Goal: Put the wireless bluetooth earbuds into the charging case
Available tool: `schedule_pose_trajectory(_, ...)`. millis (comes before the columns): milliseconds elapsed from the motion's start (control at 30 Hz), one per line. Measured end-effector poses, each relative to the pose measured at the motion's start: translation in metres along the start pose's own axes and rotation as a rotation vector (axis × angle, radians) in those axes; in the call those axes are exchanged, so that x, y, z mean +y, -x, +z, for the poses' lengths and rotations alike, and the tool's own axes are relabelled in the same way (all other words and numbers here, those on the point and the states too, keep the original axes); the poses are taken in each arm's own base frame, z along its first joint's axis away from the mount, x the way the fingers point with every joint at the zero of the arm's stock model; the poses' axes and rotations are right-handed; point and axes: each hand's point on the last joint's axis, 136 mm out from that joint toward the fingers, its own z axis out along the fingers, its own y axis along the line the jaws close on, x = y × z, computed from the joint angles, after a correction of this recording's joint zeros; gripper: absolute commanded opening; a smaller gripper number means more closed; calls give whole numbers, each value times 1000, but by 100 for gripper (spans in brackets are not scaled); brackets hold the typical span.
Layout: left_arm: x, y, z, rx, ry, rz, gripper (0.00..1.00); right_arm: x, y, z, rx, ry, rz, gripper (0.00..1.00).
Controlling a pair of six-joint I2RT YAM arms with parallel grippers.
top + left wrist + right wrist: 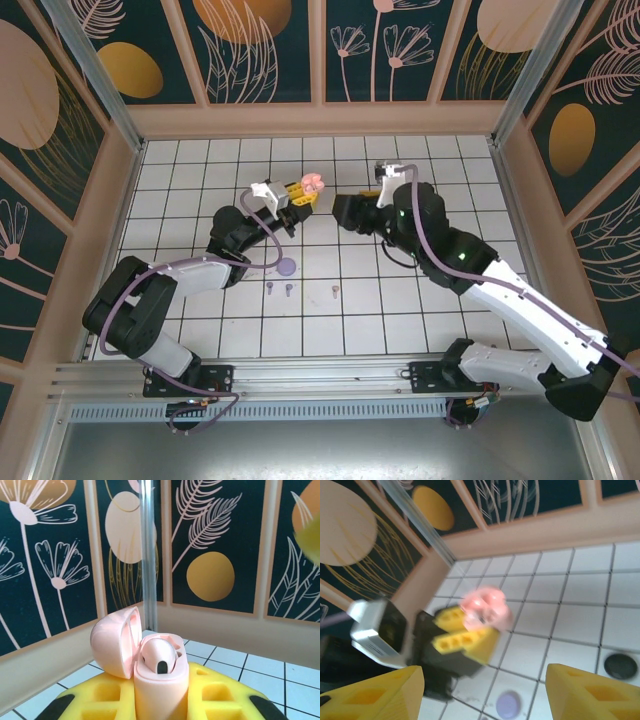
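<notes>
My left gripper [302, 199] is raised above the tiles and shut on the open pink charging case [160, 682], which stands upright between its yellow fingers [95, 700]. The case lid [116, 641] is hinged open to the left. One pink earbud [159, 655] sits in a socket of the case. My right gripper [482, 700] is open with nothing between its fingers, a short way right of the pink case [486, 607] and facing it. Three tiny earbuds lie on the floor tiles [272, 290], [289, 290], [334, 292].
A round purple case [287, 267] lies shut on the tiles below the left gripper, also seen as the purple case [508, 704]. A black case [620, 665] lies on the tiles to the right. Patterned walls enclose the floor on three sides.
</notes>
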Motion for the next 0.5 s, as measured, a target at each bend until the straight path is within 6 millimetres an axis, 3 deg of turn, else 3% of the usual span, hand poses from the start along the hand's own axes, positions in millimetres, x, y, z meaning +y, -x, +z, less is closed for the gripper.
schedule_pose_trajectory(267,6,1,-7,2,55,9,0,-80,-135,37,345,-257,121,57)
schedule_pose_trajectory(367,6,10,-13,-15,75,35,0,-99,-176,46,454,-342,155,54)
schedule_pose_trajectory(500,6,19,-20,-31,102,65,0,-109,-213,57,554,-414,166,51)
